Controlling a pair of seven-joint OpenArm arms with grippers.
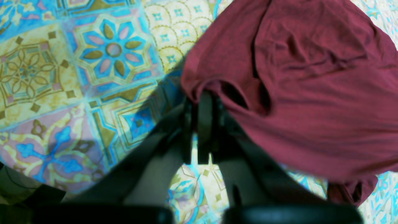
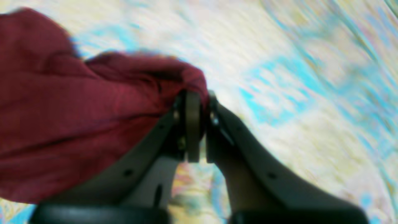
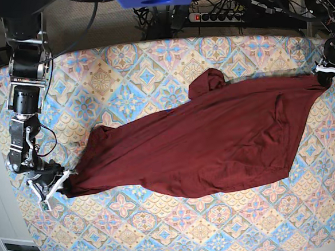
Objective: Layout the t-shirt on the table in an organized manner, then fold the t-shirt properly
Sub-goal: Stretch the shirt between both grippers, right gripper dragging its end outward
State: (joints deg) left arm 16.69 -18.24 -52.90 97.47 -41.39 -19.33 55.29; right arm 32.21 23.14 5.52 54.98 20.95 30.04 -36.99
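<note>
Left gripper point(image 1: 203, 102) clamped on a bunched edge of the t-shirt point(image 1: 311, 93); fabric spreads ahead and to its right. Right gripper point(image 2: 200, 102) likewise pinches a corner, cloth trailing to its left. Between the two grippers the t-shirt lies stretched diagonally across the table point(image 3: 151, 63), partly wrinkled.

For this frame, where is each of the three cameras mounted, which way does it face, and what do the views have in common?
Left wrist: rides the left arm, looks down past the left end effector, shut on a bunched edge of the t-shirt over the table.
Right wrist: rides the right arm, looks along the right end effector, shut on the t-shirt; the background is blurred.
Base: overhead, facing down on the table, with both arms at opposite ends of the stretched t-shirt.
Shared: all three views show the maroon t-shirt and patterned table.
</note>
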